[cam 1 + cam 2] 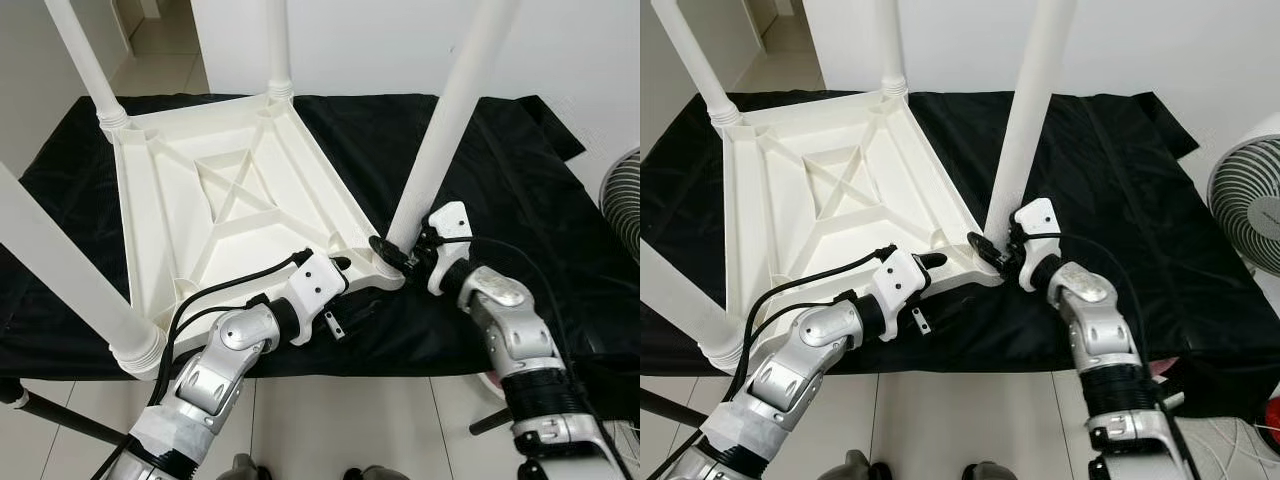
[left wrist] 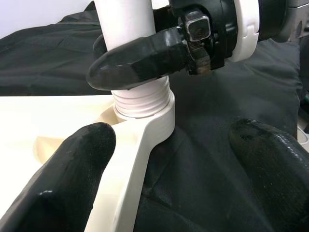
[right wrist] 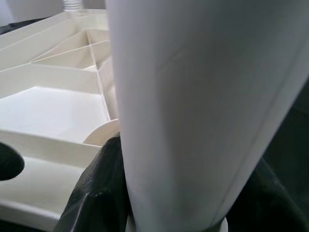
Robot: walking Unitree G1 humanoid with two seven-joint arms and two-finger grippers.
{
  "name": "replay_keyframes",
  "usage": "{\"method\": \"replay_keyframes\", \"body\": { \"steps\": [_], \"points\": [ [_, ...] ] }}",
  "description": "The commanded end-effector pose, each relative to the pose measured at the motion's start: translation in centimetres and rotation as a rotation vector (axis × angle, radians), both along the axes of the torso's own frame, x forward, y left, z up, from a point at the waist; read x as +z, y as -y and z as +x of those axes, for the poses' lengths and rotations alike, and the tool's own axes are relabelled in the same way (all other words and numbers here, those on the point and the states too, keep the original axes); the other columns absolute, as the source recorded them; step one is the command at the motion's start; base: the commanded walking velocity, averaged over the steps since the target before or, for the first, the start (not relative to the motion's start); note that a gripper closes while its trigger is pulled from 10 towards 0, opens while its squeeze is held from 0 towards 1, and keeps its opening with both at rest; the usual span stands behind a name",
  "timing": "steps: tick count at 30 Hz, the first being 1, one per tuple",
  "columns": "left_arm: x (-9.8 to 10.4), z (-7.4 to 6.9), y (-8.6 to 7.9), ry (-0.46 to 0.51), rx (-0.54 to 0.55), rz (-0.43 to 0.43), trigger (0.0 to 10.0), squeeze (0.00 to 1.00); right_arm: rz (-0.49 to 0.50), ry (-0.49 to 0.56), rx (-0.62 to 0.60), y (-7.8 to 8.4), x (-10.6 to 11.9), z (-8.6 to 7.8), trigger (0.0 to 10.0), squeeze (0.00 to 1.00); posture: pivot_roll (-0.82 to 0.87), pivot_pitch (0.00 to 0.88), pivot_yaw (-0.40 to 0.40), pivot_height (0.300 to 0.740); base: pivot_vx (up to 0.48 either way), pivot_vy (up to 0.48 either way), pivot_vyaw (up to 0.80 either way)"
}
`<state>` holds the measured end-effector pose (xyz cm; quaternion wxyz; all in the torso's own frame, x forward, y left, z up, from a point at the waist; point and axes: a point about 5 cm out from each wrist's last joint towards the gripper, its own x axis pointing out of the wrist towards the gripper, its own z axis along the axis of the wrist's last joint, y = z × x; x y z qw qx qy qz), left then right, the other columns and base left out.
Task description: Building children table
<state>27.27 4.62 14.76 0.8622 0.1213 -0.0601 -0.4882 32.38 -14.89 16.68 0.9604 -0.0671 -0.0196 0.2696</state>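
Your right gripper point(image 1: 392, 252) is closed around the base of the near-right leg point(image 1: 450, 120), one black finger point(image 2: 140, 60) curling across the post just above its threaded collar. That low hold makes sense: it sits right where the leg meets the corner socket point(image 2: 145, 118), so you can twist or steady the joint with little leverage working against you.

Your left gripper point(image 1: 342, 266) is spread wide and holds nothing. In its wrist view, 1 finger point(image 2: 63, 169) rests on the rim of the tabletop point(image 1: 235, 190) and the other point(image 2: 270, 164) hangs over the black cloth point(image 1: 500, 170) outside the edge. I judge it is bracing the corner so the top does not shift while the leg is worked.

The table lies upside down on the cloth-covered surface, ribs facing up, with 4 legs standing in its corners. A fan point(image 1: 1250, 200) stands off to your right, well apart from the work.

This looks like the last leg being seated; whether the thread is fully home cannot be told.
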Motion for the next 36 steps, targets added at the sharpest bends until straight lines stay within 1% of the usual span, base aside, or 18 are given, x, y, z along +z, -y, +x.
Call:
{"method": "replay_keyframes", "body": {
  "steps": [1, 2, 3, 4, 6, 8, 9, 12, 14, 19, 20, 27, 28, 29, 30, 31, 35, 36],
  "points": [
    [-0.3, -0.2, -0.1, -0.014, -0.013, 0.021, 10.0, 0.00, 0.021, 0.003, -0.047, -0.4, 0.5, -0.1, 10.0, 0.00, -0.11, 0.106, 0.018, 0.740, 0.000, 0.000, 0.00],
    [-0.3, -0.2, -0.1, -0.014, -0.014, 0.022, 10.0, 0.00, 0.071, -0.004, -0.140, -1.0, 0.7, -0.3, 10.0, 0.00, -0.12, 0.105, 0.017, 0.740, 0.000, 0.000, 0.00],
    [-0.3, -0.2, -0.1, -0.014, -0.014, 0.022, 10.0, 0.00, 0.071, -0.004, -0.140, -1.0, 0.7, -0.3, 10.0, 0.00, -0.12, 0.105, 0.017, 0.740, 0.000, 0.000, 0.00],
    [-0.3, -0.1, -0.2, -0.014, -0.013, 0.023, 10.0, 0.00, 0.092, -0.004, -0.248, -1.3, 0.8, -0.5, 10.0, 0.00, -0.12, 0.105, 0.017, 0.740, 0.000, 0.000, 0.00],
    [-0.3, -0.1, -0.2, -0.014, -0.013, 0.023, 10.0, 0.00, 0.100, -0.007, -0.294, -1.4, 0.7, -0.6, 10.0, 0.00, -0.12, 0.105, 0.017, 0.740, 0.000, 0.000, 0.00],
    [-0.2, -0.1, -0.1, -0.013, -0.010, 0.020, 10.0, 0.00, 0.126, 0.005, -0.383, -2.7, 0.8, -1.3, 10.0, 0.00, -0.12, 0.109, 0.009, 0.740, 0.000, 0.000, 0.00],
    [-0.2, -0.1, -0.1, -0.013, -0.010, 0.020, 10.0, 0.00, 0.126, 0.005, -0.383, -2.7, 0.8, -1.3, 10.0, 0.00, -0.12, 0.109, 0.009, 0.740, 0.000, 0.000, 0.00],
    [-0.2, -0.1, 0.0, -0.013, -0.010, 0.018, 10.0, 0.00, 0.128, 0.011, -0.410, -3.9, 0.6, -1.9, 10.0, 0.00, -0.11, 0.107, 0.007, 0.740, 0.000, 0.000, 0.00],
    [-0.2, -0.1, 0.0, -0.012, -0.009, 0.015, 10.0, 0.00, 0.138, 0.009, -0.383, -4.8, 0.8, -2.2, 10.0, 0.00, -0.11, 0.107, 0.008, 0.740, 0.000, 0.000, 0.00],
    [-0.1, -0.1, 0.0, -0.011, -0.008, 0.015, 10.0, 0.00, 0.139, 0.008, -0.385, -4.9, 1.1, -2.4, 10.0, 0.00, -0.11, 0.106, 0.008, 0.740, 0.000, 0.000, 0.00],
    [-0.1, 0.0, -0.1, -0.010, -0.006, 0.016, 10.0, 0.00, 0.165, 0.002, -0.380, -4.7, 1.2, -2.4, 10.0, 1.00, -0.11, 0.109, 0.009, 0.740, 0.000, 0.000, 0.00],
    [0.0, 0.1, -0.2, -0.009, -0.001, 0.017, 10.0, 0.00, 0.193, 0.003, -0.343, -4.1, 1.6, -2.2, 10.0, 1.00, -0.11, 0.112, 0.011, 0.740, 0.000, 0.000, 0.00],
    [-0.1, 0.0, -0.2, -0.009, -0.002, 0.018, 10.0, 0.00, 0.182, -0.001, -0.274, -3.6, 1.7, -1.9, 10.0, 1.00, -0.11, 0.112, 0.011, 0.740, 0.000, 0.000, 0.00],
    [-0.1, 0.0, -0.2, -0.009, -0.002, 0.018, 10.0, 0.00, 0.182, -0.001, -0.274, -3.6, 1.7, -1.9, 10.0, 1.00, -0.11, 0.112, 0.011, 0.740, 0.000, 0.000, 0.00],
    [-0.1, 0.0, -0.2, -0.009, -0.003, 0.019, 10.0, 0.00, 0.165, -0.012, -0.218, -3.5, 1.6, -1.8, 10.0, 0.99, -0.11, 0.112, 0.011, 0.740, 0.000, 0.000, 0.00],
    [-0.1, 0.0, -0.2, -0.009, -0.004, 0.020, 10.0, 0.00, 0.135, -0.022, -0.125, -3.2, 1.5, -1.6, 10.0, 0.00, -0.11, 0.110, 0.018, 0.740, 0.000, 0.000, 0.00],
    [0.0, 0.1, -0.2, -0.008, -0.005, 0.021, 10.0, 0.00, 0.086, 0.009, -0.035, -2.5, 1.8, -1.2, 10.0, 0.00, -0.11, 0.109, 0.021, 0.740, 0.000, 0.000, 0.00],
    [0.1, 0.2, -0.3, -0.005, -0.006, 0.023, 10.0, 0.00, 0.030, 0.041, 0.045, -1.6, 2.0, -0.8, 10.0, 0.00, -0.11, 0.105, 0.025, 0.740, 0.000, 0.000, 0.00]
  ]
}}
